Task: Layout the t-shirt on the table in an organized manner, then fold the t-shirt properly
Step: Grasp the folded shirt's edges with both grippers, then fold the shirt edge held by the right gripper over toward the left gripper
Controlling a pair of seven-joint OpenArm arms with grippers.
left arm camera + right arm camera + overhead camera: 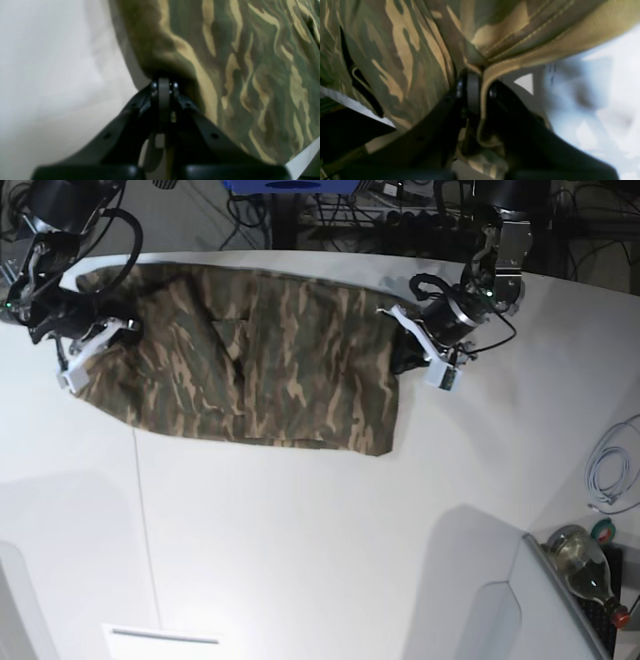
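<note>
The large white smooth table [300, 550] with a curved edge fills most of the base view, a thin dark seam line running down its left part. Across the upper half of that view lies the soft camouflage t-shirt [260, 370] in olive green, dark brown and tan streaks, spread wide from upper left to upper centre-right, with some creases near its middle.

At the upper right of the base view the black left gripper [163, 86] sits at the shirt's right edge; in the left wrist view its jaws are pressed together, pinching a bunched fold of the fabric at centre frame. At the upper left of the base view the black right gripper [476, 82] meets the shirt's left end; in the right wrist view its jaws pinch a stitched tan hem at centre frame.

A coiled white cable [610, 470] lies at the right edge, and a glass bottle [585, 565] with a red cap sits at lower right.
</note>
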